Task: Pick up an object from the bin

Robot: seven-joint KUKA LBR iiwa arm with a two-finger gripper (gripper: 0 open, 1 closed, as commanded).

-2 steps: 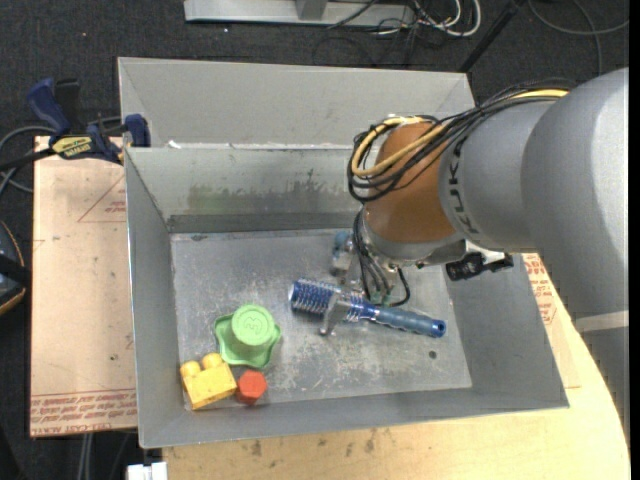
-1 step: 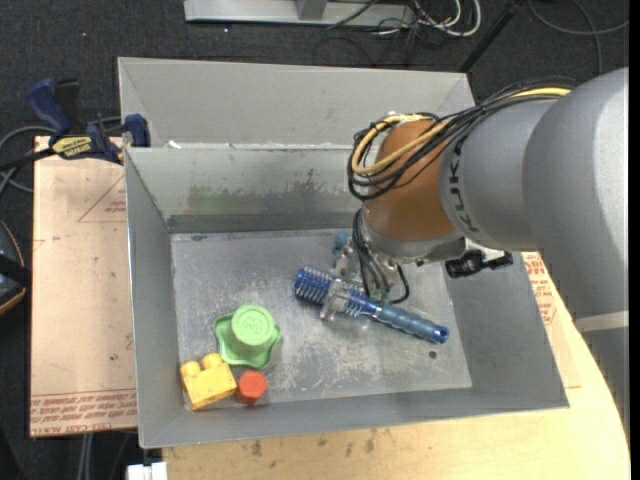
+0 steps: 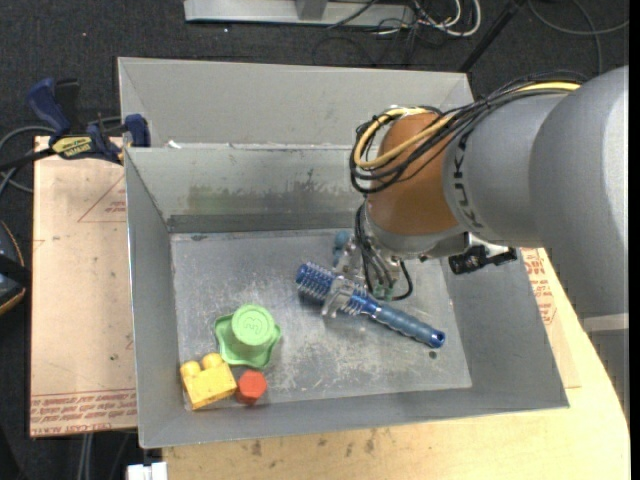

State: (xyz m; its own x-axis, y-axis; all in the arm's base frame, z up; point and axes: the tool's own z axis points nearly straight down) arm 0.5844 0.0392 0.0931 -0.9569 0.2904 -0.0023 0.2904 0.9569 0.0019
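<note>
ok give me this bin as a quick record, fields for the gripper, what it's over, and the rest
gripper: low in the bin's right half, over the brush's neck
thing under it: blue plastic brush, lying flat, bristled head to the left, handle towards the front right
front-left cluster: green scalloped round plastic piece, yellow toy block, small red round piece, close together
container: grey metal bin

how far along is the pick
Done: the gripper is low in the bin, right on the blue brush near its bristle end. In hand: getting a grip on the brush; whether it has one I cannot tell. Left: the lift, since the brush lies on the floor. The green cap, yellow block and red piece sit apart, lower left.
</note>
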